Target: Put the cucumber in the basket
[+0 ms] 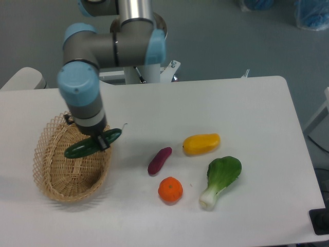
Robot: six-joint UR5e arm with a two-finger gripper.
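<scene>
A white, round-cornered worktop [236, 103] is set on a grey-blue floor [231, 36]. Blue crumpled bags [311, 13] are seen on the floor at the upper right.

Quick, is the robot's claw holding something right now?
Gripper: closed, holding the slim dark green glossy cucumber over the tan woven wicker basket.

Dark glossy green cucumber [92, 144] over the tan woven basket [51, 180] with its open lattice rim, left of frame. On the white desk [247, 103]: a purple piece [160, 160], an orange fruit [170, 189], a yellow one [201, 143], and bok choy [221, 180], green-leafed and white-stemmed, lower right.
</scene>
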